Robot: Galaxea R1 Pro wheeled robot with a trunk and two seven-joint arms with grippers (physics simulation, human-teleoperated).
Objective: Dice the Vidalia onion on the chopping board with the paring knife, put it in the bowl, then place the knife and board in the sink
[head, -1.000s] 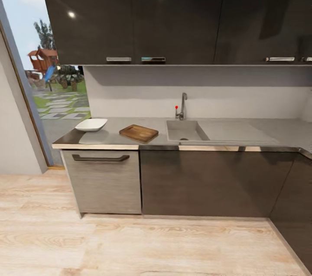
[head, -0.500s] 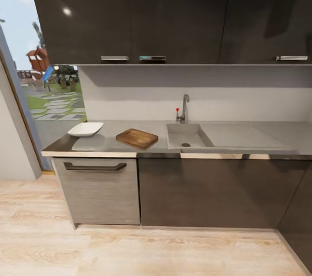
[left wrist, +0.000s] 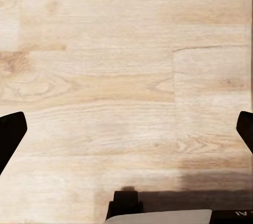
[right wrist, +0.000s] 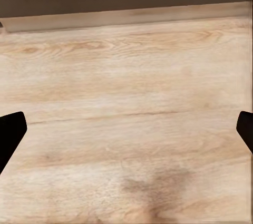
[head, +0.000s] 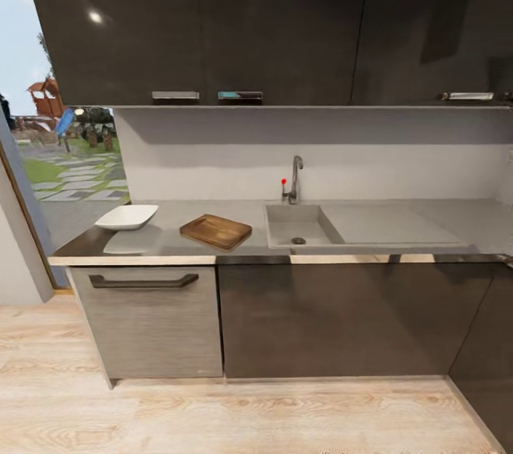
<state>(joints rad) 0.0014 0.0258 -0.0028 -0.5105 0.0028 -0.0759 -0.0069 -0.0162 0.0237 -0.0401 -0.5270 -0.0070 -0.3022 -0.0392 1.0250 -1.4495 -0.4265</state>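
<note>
The glossy grey countertop (head: pixel 178 247) runs across the head view. On its left end sits the white square bowl (head: pixel 127 217), with the brown chopping board (head: pixel 215 231) just right of it. Further right lies the grey sink (head: pixel 285 229) with its drain, drainboard and chrome tap (head: pixel 292 180) with a red knob. The Vidalia onion and the paring knife are out of view. My left gripper (left wrist: pixel 126 134) hangs open over the wooden floor, dark fingertips (left wrist: pixel 10 137) wide apart. My right gripper (right wrist: pixel 126 132) is open too, above floor near a cabinet base.
Dark upper cabinets (head: pixel 214 19) hang above the counter. Below it are a grey drawer front with a dark handle (head: pixel 142 281) and dark cabinet doors (head: pixel 335 318). An open doorway (head: pixel 57 162) to a garden is at the left. Light wood floor (head: pixel 249 418) lies in front.
The whole head view has shifted: the camera has moved, and the counter now sits slightly lower and more to the left. The bowl, board and sink have not moved.
</note>
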